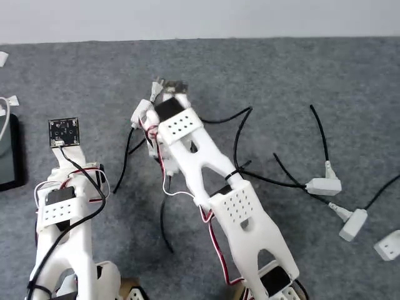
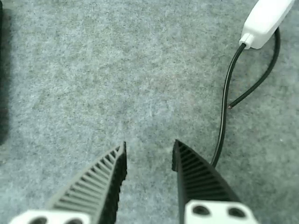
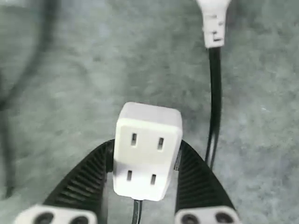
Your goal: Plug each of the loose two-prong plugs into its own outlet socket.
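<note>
Socket block point(image 3: 148, 135), white with two pairs of slots, is clamped between the fingers of the right end effector point(image 3: 145, 149) over the grey bench point(image 3: 70, 93). One white plug point(image 3: 212, 18) with a black cord point(image 3: 214, 93) lies near it. Left end effector point(image 2: 149, 144) hangs open over the bench, with a white socket block lying apart from it.

**Soft, even light over the table**

In the high view, diffuse light falls evenly on the grey table point(image 1: 281, 75). The white arms point(image 1: 237, 206) cast only faint, soft-edged shadows, and their plastic is bright but keeps its detail. In the right wrist view the socket block point(image 3: 147, 149) is the brightest surface. The grey around it looks about as bright as in the evenly lit left wrist view.
</note>
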You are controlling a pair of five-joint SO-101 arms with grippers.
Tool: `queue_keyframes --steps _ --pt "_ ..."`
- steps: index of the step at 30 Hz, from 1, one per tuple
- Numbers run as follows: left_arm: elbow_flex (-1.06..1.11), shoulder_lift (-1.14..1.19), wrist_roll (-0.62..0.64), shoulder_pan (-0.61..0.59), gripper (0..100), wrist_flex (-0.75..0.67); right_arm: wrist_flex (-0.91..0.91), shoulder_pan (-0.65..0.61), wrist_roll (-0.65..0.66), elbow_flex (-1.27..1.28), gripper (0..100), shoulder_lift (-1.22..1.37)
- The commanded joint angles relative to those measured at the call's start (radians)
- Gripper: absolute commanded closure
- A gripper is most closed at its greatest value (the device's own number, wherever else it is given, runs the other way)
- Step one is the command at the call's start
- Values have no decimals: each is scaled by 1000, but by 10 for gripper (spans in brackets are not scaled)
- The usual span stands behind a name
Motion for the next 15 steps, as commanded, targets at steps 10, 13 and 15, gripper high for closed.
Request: queue_keyframes --steps 10,13,15 --pt "-48 -9 -9 -6 848 -28 -27 -50 364 -206 855 73" --pt "-48 -9 -9 -6 848 -28 -22 -70 502 -207 853 65" --pt "-48 -9 -9 -6 848 -28 -4 -68 542 -207 851 35"
